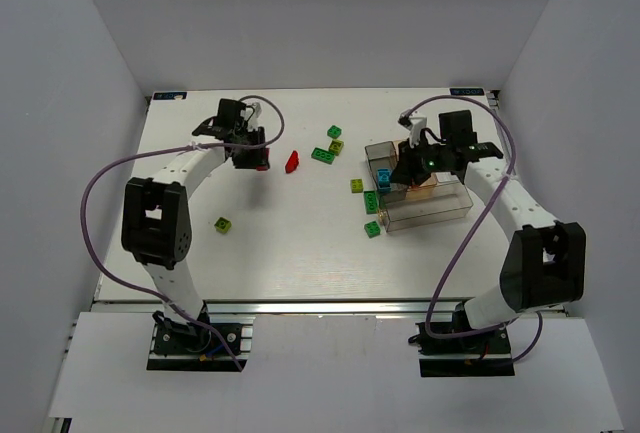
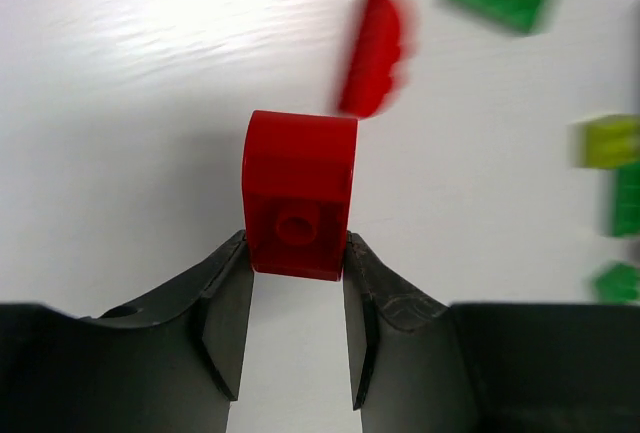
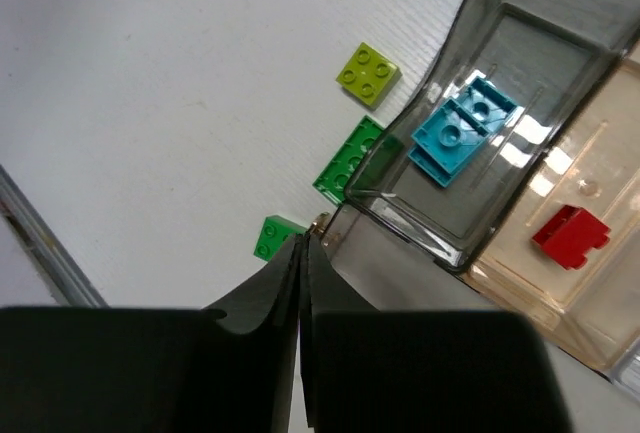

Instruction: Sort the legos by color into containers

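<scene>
My left gripper [image 1: 254, 156] [image 2: 296, 253] is shut on a red brick [image 2: 300, 193] [image 1: 263, 162], pinched at its lower end well above the table. A second red brick [image 1: 292, 161] [image 2: 372, 53] lies just to its right. The clear divided container [image 1: 440, 208] [image 3: 545, 38] stands at the right. Two light blue bricks [image 3: 462, 128] [image 1: 383, 178] lie in its smoky compartment, and a red brick [image 3: 570, 236] lies in the tan one. My right gripper [image 1: 405, 168] [image 3: 303, 243] is shut and empty over the container's near-left corner.
Green bricks [image 1: 322, 155] [image 1: 334, 132] and a yellow-green one [image 1: 336, 147] lie at the centre back. A yellow-green brick [image 1: 357, 186] [image 3: 368, 74] and green ones [image 1: 371, 202] [image 3: 348, 158] [image 1: 372, 229] [image 3: 272, 236] lie left of the container. Another yellow-green brick [image 1: 222, 224] lies near the left arm.
</scene>
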`<state>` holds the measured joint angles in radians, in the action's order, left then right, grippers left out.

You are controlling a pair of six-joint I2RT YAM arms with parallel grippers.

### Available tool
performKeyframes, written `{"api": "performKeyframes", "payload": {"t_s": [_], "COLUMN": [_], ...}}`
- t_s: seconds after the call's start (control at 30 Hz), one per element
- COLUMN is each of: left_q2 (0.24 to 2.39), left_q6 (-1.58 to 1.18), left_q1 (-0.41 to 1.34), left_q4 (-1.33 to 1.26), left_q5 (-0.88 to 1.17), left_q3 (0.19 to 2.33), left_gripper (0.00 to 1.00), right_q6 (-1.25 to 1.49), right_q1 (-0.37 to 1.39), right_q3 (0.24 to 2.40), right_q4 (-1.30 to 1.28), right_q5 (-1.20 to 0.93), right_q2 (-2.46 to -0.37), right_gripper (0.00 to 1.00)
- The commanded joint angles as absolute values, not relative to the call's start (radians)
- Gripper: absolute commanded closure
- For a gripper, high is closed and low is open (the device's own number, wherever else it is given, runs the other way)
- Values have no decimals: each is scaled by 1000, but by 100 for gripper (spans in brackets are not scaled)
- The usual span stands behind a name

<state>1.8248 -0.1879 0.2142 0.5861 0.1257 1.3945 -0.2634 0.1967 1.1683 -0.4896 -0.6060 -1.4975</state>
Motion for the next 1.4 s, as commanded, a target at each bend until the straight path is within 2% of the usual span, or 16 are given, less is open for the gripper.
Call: {"api": "performKeyframes", "payload": {"t_s": [0.0, 0.13, 0.33, 0.4, 0.53, 0.6, 0.7, 0.73, 0.83, 0.87, 0.97, 1.0, 1.1, 1.3, 1.37], "left_q2": [1789, 1854, 2046, 2147, 2339, 2417, 2433, 2433, 2448, 2457, 2491, 2497, 2503, 2503, 2487], "left_q6": [-346, -475, -678, -734, -755, -787, -845, -853, -862, -861, -868, -870, -877, -888, -891], "left_q1": [281, 411, 546, 577, 646, 669, 680, 680, 690, 690, 701, 701, 710, 710, 710], "left_q4": [392, 298, 112, 72, 146, 161, 97, 81, 97, 110, 138, 138, 146, 135, 123], "left_q5": [431, 581, 679, 687, 675, 654, 605, 591, 557, 555, 560, 558, 561, 575, 572], "left_q3": [1445, 1529, 1719, 1791, 2123, 2190, 2171, 2155, 2175, 2190, 2232, 2233, 2229, 2227, 2227], "left_gripper": [100, 100, 100, 100, 99, 99, 94, 92, 77, 67, 55, 46, 35, 35, 47], "right_q6": [-177, -62, 63, 93, 104, 95, 83, 81, 83, 83, 83, 83, 80, 74, 54], "right_q1": [187, 170, 132, 118, 84, 74, 61, 55, 51, 51, 48, 45, 46, 38, 43], "right_q3": [1181, 1242, 1339, 1362, 1330, 1303, 1279, 1269, 1249, 1243, 1229, 1227, 1224, 1215, 1215], "right_q4": [-437, -431, -437, -442, -404, -379, -351, -345, -342, -338, -328, -327, -325, -322, -322], "right_q5": [-508, -381, -194, -157, -161, -170, -189, -196, -210, -213, -227, -230, -236, -262, -281], "right_q2": [-1451, -1456, -1453, -1457, -1421, -1399, -1358, -1353, -1341, -1339, -1331, -1331, -1328, -1325, -1324], "right_gripper": [100, 100, 100, 100, 100, 100, 100, 100, 100, 100, 100, 100, 100, 100, 100]}}
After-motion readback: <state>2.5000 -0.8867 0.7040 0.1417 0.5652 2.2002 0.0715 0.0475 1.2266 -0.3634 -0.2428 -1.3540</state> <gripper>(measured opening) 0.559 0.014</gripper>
